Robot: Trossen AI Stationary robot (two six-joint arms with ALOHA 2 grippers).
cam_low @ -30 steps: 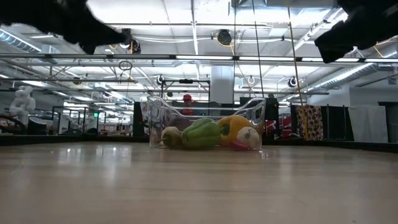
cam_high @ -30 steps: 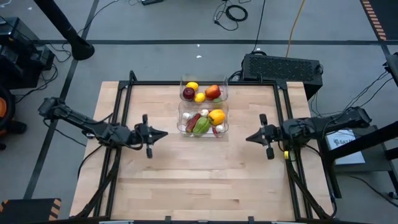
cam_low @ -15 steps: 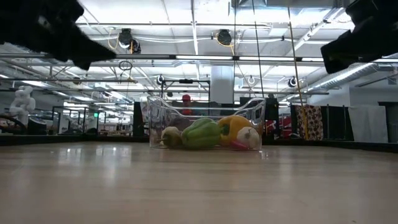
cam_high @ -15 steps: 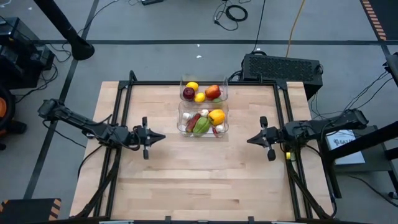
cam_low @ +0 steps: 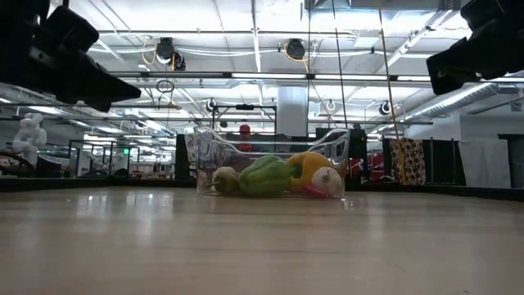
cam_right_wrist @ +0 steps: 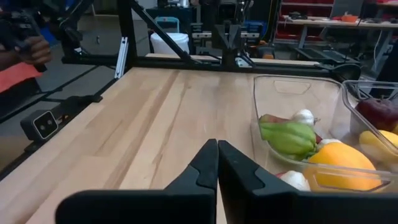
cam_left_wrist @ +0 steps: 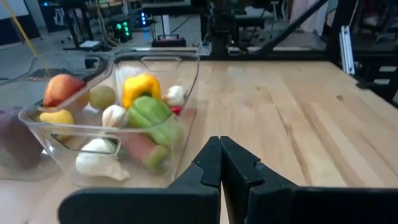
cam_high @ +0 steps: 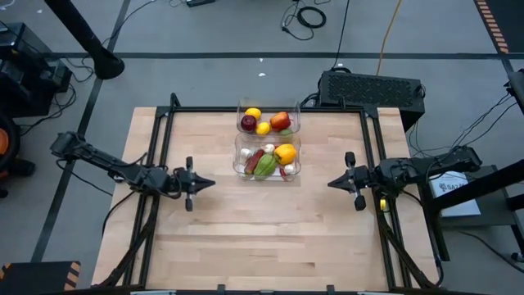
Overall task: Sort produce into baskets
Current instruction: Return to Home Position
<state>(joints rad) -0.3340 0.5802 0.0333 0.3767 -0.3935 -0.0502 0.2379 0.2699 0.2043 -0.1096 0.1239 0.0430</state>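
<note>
Two clear baskets stand at the table's far middle. The far basket (cam_high: 268, 120) holds two yellow lemons (cam_high: 253, 113), a red apple (cam_high: 281, 121) and a dark red one. The near basket (cam_high: 267, 159) holds green (cam_high: 264, 165) and yellow (cam_high: 285, 153) peppers, garlic bulbs (cam_left_wrist: 114, 114) and red chillies. My left gripper (cam_high: 213, 182) is shut and empty, left of the near basket. My right gripper (cam_high: 330, 183) is shut and empty, right of it. Both hang above the table.
A black box (cam_high: 372, 88) sits beyond the table's far right corner. Black frame rails (cam_high: 164, 139) run along the table's left, right and far sides. Bare wood lies between the grippers and the near edge. A person's hand (cam_right_wrist: 31, 50) shows beyond the table in the right wrist view.
My left gripper has drawn back toward the table's left edge, away from the near basket. My right gripper has drawn back a little toward the right edge. The baskets and produce have stayed in place.
</note>
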